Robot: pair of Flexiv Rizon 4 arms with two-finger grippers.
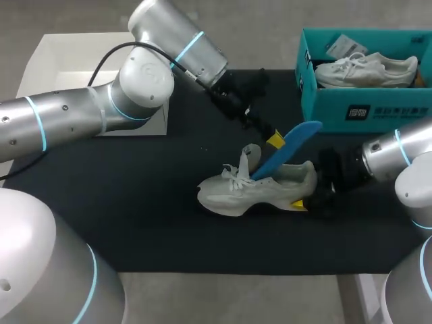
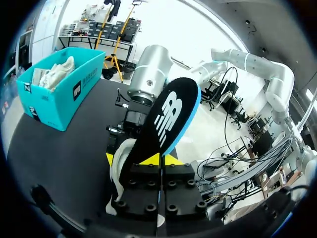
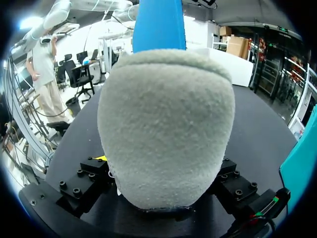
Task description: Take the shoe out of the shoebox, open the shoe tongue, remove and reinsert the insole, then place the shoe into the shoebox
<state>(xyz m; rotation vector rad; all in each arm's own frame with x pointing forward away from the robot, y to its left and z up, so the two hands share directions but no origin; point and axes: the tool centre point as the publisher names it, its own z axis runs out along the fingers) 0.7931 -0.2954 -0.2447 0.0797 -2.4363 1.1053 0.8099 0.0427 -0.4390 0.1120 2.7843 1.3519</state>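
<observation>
The left gripper (image 1: 275, 140) slants down above the pale grey cloth shoe (image 1: 270, 187), pinching the long blue insole (image 1: 295, 140). The right gripper (image 1: 304, 199) lies low behind the shoe, squeezing its heel.

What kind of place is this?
Probably a robotics test bench: the left gripper holds a blue insole, the right gripper a pale grey sneaker, on a black-covered table beside a teal cardboard shoebox.
</observation>
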